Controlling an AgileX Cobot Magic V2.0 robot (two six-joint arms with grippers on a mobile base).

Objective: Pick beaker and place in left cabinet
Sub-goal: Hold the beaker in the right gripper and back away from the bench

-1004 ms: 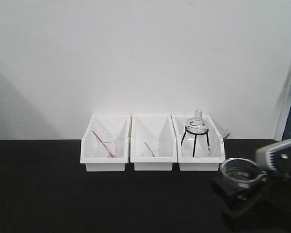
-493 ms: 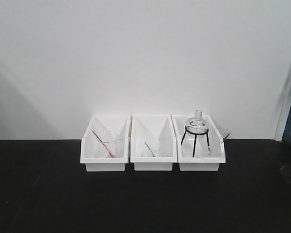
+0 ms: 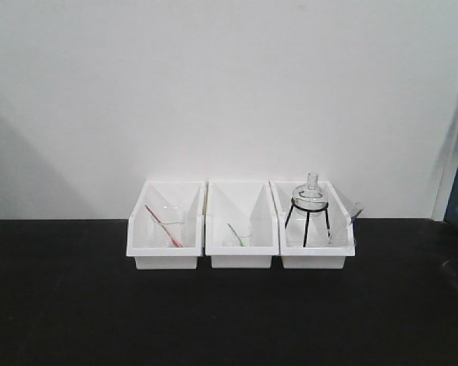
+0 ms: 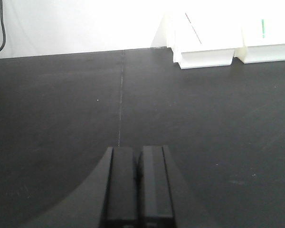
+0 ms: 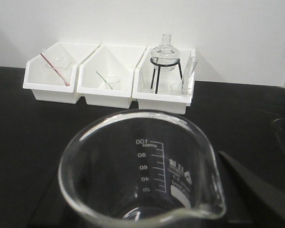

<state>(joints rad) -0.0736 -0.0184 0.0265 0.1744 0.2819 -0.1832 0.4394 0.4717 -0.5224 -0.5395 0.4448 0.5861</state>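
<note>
Filling the right wrist view, the beaker (image 5: 142, 166) — clear, round-rimmed glass with white graduations — sits clamped in the right gripper (image 5: 142, 213) above the matte black table (image 4: 61, 95); the left gripper's (image 4: 137, 190) black fingers (image 4: 121, 190) press together.

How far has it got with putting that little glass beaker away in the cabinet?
Done: the pick-up. The beaker fills the right wrist view, apparently gripped in the right tool, clear of the white bins. In hand: the carry; the left tool is shut and empty above the black table. Left: setting the beaker in the cabinet, which no view shows.
</note>
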